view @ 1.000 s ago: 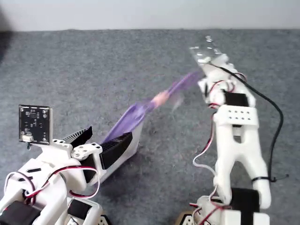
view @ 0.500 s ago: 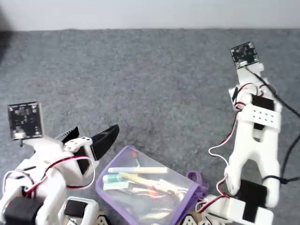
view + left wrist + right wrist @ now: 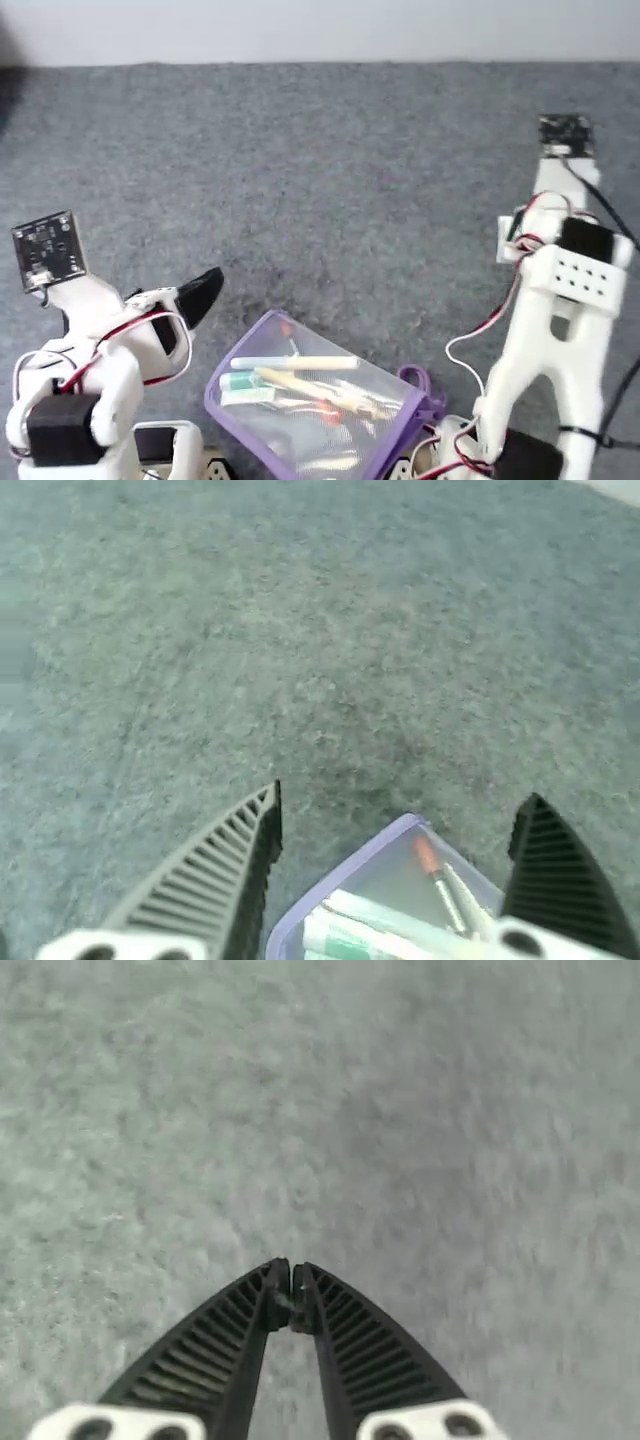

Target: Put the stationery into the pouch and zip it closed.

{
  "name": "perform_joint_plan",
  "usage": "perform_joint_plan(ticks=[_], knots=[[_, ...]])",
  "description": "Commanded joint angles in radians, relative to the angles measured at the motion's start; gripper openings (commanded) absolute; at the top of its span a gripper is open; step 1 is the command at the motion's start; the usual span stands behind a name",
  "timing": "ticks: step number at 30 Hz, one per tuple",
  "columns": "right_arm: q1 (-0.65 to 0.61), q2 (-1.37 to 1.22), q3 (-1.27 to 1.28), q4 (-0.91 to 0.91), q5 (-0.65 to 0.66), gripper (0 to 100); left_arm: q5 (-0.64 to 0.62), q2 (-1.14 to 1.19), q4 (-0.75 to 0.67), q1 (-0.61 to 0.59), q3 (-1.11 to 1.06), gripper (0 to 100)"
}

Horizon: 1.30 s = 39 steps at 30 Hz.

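- The clear, purple-edged pouch (image 3: 340, 425) is laid flat at the table's (image 3: 350, 180) near edge, long axis running left-right
- Stationery (image 3: 295, 364) is seen inside, lengthwise
- The left tool (image 3: 405, 795) is held open near it; the right tool (image 3: 291, 1285) is closed, empty

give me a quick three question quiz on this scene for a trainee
1. True or false: the left gripper is shut on the clear plastic pouch with purple trim.
2. Multiple choice: the pens and markers lie
A) inside the pouch
B) loose beside the pouch
C) under the pouch
3. Fill in the blank: the right gripper is ___, with nothing in it.

Key:
1. False. It is open, and the pouch lies on the table.
2. A
3. shut
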<state>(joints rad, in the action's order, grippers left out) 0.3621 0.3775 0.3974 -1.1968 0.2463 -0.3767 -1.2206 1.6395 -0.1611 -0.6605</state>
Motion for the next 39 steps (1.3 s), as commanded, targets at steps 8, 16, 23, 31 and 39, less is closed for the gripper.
perform_joint_plan(ticks=[8, 16, 23, 31, 39], knots=[[0.239, 0.205, -0.02, -0.216, -0.032, 0.8, -0.011, 0.006, -0.002, -0.11, -0.002, 35], [0.415, 0.278, -0.02, -0.048, -0.172, 0.9, 0.025, 0.0, 0.002, 0.031, -0.074, 35], [0.444, 0.28, -0.021, -0.045, -0.242, 0.9, 0.029, 0.008, -0.003, 0.186, -0.085, 35], [0.394, 0.36, -0.018, -0.228, -0.241, 0.9, 0.034, 0.057, -0.133, 0.437, -0.232, 25], [0.223, 0.466, 0.028, -0.271, -0.247, 0.9, 0.098, 0.321, -0.287, 0.528, -0.321, 15]])
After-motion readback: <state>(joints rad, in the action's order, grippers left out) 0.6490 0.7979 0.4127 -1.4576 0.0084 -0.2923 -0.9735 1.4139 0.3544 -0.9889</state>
